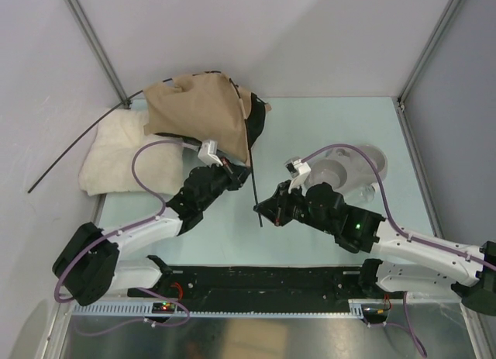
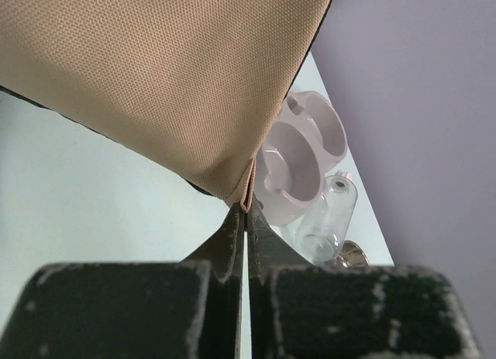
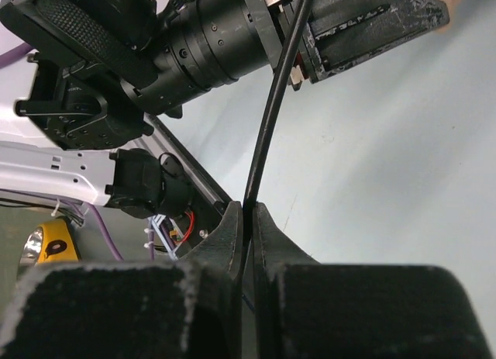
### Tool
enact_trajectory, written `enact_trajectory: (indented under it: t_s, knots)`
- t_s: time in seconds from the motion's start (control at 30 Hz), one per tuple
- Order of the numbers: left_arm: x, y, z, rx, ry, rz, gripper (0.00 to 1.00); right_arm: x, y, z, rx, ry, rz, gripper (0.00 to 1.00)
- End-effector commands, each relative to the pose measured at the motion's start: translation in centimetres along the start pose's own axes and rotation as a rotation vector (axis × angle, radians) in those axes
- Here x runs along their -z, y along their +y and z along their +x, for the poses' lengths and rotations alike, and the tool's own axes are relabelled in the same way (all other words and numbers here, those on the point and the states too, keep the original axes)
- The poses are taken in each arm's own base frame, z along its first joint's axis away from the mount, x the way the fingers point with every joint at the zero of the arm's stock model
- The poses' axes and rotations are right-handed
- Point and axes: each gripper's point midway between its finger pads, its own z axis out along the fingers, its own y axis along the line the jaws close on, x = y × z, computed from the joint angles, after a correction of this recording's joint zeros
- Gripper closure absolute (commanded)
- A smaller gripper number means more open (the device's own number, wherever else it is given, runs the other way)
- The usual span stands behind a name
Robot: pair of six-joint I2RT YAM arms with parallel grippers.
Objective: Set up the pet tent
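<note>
Pet tent [image 1: 198, 111] lies collapsed, overlapping the far right edge of the cream cushion [image 1: 124, 161]. Left gripper [image 2: 246, 209] is clenched on a corner of the tent fabric, apparently to anchor it. Right gripper [image 3: 248, 212], further right of the cushion, is clenched on the lower end of a dark pole [image 1: 249, 161], likely to steer it.

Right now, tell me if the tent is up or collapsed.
Collapsed. The tent slumps in a crumpled heap, not standing. The left gripper pinches a fabric corner, and the right gripper pinches the end of one pole.
</note>
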Motion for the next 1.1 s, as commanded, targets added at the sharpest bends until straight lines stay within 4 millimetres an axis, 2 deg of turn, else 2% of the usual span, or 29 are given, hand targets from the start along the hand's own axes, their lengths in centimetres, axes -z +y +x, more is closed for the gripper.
enact_trajectory:
  t_s: [0.0,0.4,0.6,0.8,1.0,1.07]
  knots:
    - [2.4,-1.6,4.8,0.009,0.211,0.091,1.00,-0.6,1.5,-5.1,0.039,-0.202,-0.049,1.00]
    - [4.7,-4.1,7.7,-0.020,0.312,0.156,1.00,-1.9,1.9,-5.7,0.081,-0.244,-0.068,1.00]
    - [5.0,-5.3,8.9,-0.047,0.353,0.174,1.00,-0.7,1.0,-6.1,0.105,-0.272,-0.010,1.00]
    - [4.6,-5.7,8.5,-0.062,0.336,0.159,1.00,1.1,-0.5,-4.9,0.095,-0.263,0.040,1.00]
    - [3.9,-4.9,7.5,-0.074,0.301,0.083,1.00,2.3,-1.3,-3.5,0.096,-0.228,0.057,1.00]
    - [3.5,-4.6,6.8,-0.078,0.281,0.054,0.92,2.6,-1.3,-3.2,0.098,-0.222,0.058,1.00]
